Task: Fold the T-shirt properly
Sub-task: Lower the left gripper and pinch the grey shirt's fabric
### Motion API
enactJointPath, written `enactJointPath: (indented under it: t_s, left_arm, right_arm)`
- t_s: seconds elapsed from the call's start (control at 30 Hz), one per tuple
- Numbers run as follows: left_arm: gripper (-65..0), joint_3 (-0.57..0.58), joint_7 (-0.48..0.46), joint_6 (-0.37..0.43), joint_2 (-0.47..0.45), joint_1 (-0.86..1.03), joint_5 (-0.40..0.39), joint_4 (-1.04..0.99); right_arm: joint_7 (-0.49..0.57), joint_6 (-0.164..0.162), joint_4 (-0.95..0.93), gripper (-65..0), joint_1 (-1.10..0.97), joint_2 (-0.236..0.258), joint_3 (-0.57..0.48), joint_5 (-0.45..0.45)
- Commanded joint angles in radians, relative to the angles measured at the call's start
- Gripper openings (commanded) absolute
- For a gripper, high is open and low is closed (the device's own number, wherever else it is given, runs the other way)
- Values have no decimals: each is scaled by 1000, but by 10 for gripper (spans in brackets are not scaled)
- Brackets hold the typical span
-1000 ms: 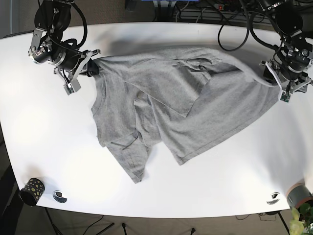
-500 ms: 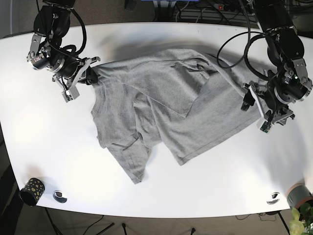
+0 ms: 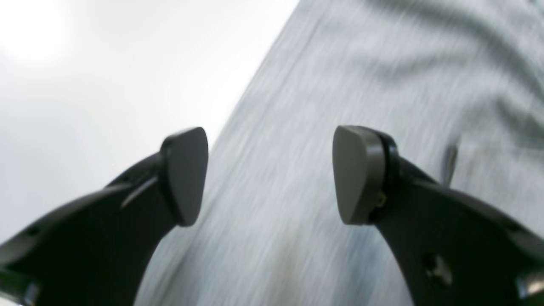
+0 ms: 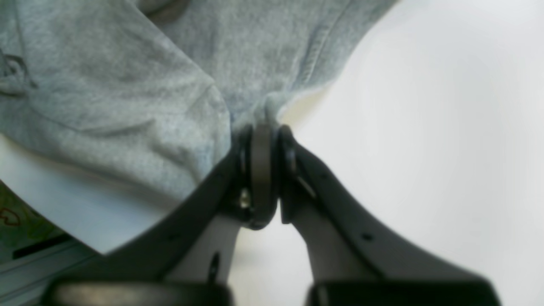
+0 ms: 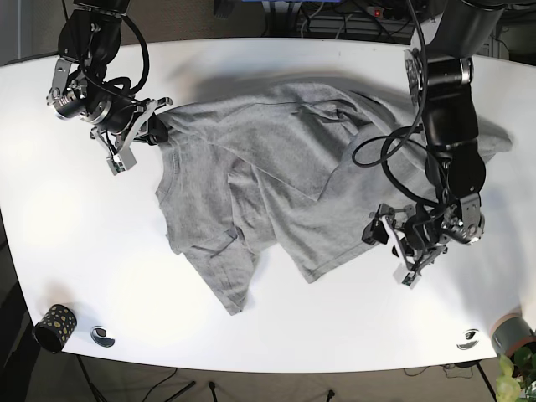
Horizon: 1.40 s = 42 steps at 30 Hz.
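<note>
- A grey T-shirt (image 5: 293, 184) is spread crumpled across the middle of a white table (image 5: 251, 327), with folds overlapping in its centre and one flap reaching toward the near edge.
- The right gripper (image 5: 149, 126) is seen at the shirt's far corner, on the base view's left; in the right wrist view its fingers (image 4: 260, 170) are pressed together, with a pinch of the shirt's (image 4: 127, 85) hem caught at their tips.
- The cloth beside that pinch is bunched into a thick fold, and the bare table (image 4: 425, 127) is seen on the other side of it.
- The left gripper (image 5: 392, 243) is placed at the shirt's near edge, on the base view's right, low over the table.
- In the left wrist view its fingers (image 3: 187, 174) are spread wide apart, with nothing between them; the blurred shirt (image 3: 340, 85) lies below, its edge running diagonally between the two pads, and the table (image 3: 85, 85) fills the rest.
- A dark dotted cup (image 5: 54, 325) and a small round object (image 5: 103, 337) sit near the table's near corner on the base view's left, well apart from the shirt.
- Another small round object (image 5: 467, 338) lies near the opposite near corner.
</note>
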Motion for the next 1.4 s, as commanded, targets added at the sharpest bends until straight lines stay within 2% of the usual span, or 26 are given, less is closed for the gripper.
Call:
enactJointPath:
  t_s: [0.0,0.23,0.4,0.6,0.7,0.87,0.97,1.13,1.37]
  left_arm:
    - [-229,16,-84,-1,-11,-95,-15,-121]
    - [-229,79,-287,-1,-9,-242,-15,-434]
    - [-228,170,-383,-1,-11,-270,-15,-541]
    - [-229,315,-394,-1,-11,-264,-13,-541]
    - [-229,348,-394,2,-17,-256,-13,-541]
    - [-229,352,-409,45,-52,-239,-15,-540]
    - [-229,358,-435,100,-70,-235,-12,-540]
    - [-229,415,-446,112,-109,-233,-13,-540]
    - [-228,417,-460,112,-141,-203,-13,-545]
  right_arm:
    - [18,5,17,-650,8,13,4,20]
    - [18,5,17,-650,8,13,4,20]
    - [18,5,17,-650,8,5,4,26]
    - [18,5,17,-650,8,-19,7,21]
    - [18,5,17,-650,8,-19,4,24]
    - [18,5,17,-650,8,-19,4,24]
    - [18,5,17,-650,8,-19,4,24]
    - [18,5,17,-650,9,-19,3,24]
    - [18,5,17,-650,9,-19,3,23]
